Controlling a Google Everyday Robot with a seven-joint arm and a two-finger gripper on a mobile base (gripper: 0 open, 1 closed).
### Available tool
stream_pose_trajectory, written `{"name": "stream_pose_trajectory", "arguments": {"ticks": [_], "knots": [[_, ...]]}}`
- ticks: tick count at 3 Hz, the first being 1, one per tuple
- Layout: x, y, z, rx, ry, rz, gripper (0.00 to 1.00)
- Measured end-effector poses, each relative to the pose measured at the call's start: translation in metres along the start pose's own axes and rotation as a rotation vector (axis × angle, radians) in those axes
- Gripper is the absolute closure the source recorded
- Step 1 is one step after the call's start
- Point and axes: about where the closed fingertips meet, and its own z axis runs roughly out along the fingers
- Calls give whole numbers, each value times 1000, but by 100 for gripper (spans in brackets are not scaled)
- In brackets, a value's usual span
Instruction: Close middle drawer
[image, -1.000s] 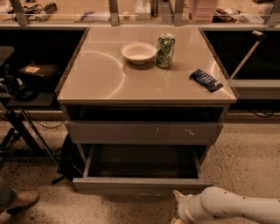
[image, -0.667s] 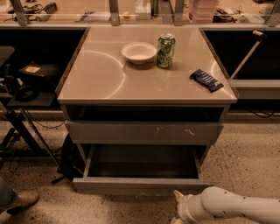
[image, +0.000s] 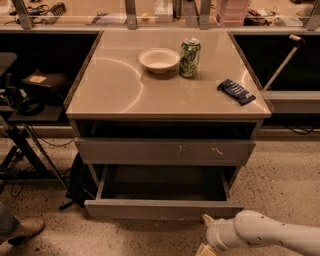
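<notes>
Cabinet (image: 125, 95): the wide tan-topped unit in the middle of your view, standing on a speckled floor.

Middle drawer (image: 150, 209): you see it pulled well out toward the near side. Its plain grey front is low in the cabinet and its grey box interior is open to view.

Scratched drawer front (image: 150, 150): directly above the open drawer, set further back, with pale marks right of centre.

Arm (image: 270, 232): white, entering from the near right corner.

Gripper (image: 207, 246): at the near edge, just beside the right end of the open drawer's front. You cannot tell whether it is open or closed, or whether it touches the panel.

Bowl (image: 159, 60): pale, on the far middle of the top.

Can (image: 190, 58): green, upright, just right of the bowl.

Packet (image: 236, 91): dark blue, flat, near the right edge of the top.
</notes>
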Motion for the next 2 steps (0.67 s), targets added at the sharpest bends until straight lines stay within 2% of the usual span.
{"name": "stream_pose_trajectory", "arguments": {"ticks": [2], "knots": [[-26, -31, 7, 8, -23, -5, 0]]}}
